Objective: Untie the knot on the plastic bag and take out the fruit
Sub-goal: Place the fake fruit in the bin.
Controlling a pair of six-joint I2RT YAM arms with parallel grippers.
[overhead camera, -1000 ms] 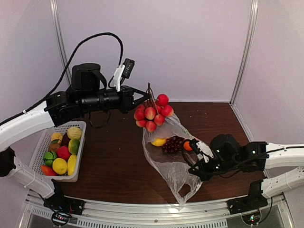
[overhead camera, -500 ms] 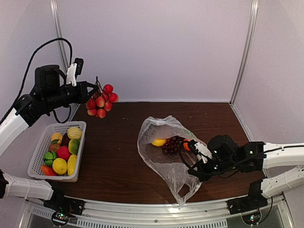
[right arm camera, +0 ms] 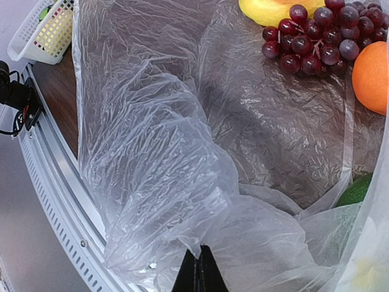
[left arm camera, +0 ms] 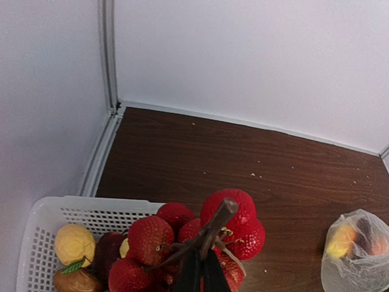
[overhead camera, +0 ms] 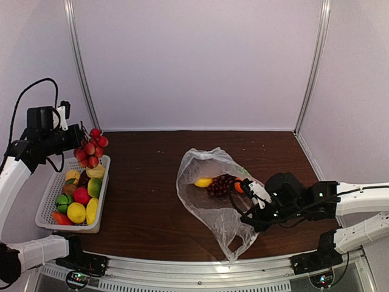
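— Since the plastic bag point(overhead camera: 209, 198) lies slack and open-mouthed on the middle of the surface, toward its right edge, and I can find no knot in any view, I judge the untying done and the emptying well along.

— What are the arms doing?

— My right jaws are pressed together on a fold of the bag's film at its near right side, pinning it. My left jaws are pinching the brown stem point(left arm camera: 214, 220) of a red fruit cluster point(overhead camera: 90, 149), which hangs over the far end of the white basket point(overhead camera: 51, 193) at the left edge.

— Next move?

— I'd lower the cluster into the basket, clear of the yellow and green pieces lying in it, and only then spread the left jaws. Letting go from up there could bounce it off the rim. After that, the bag: a yellow fruit point(overhead camera: 203, 182), dark grapes point(overhead camera: 222, 185), an orange point(overhead camera: 240, 187) and a green fruit point(right arm camera: 358, 190) are inside. The film looks thin and clingy, so I expect the right jaws' hold to matter while I reach in.

— And the room?

— Pale walls on three sides with metal posts in the far corners, a dark wood-grain surface, a metal rail along its near edge, and a few pale specks point(left arm camera: 255, 175) near the far edge.
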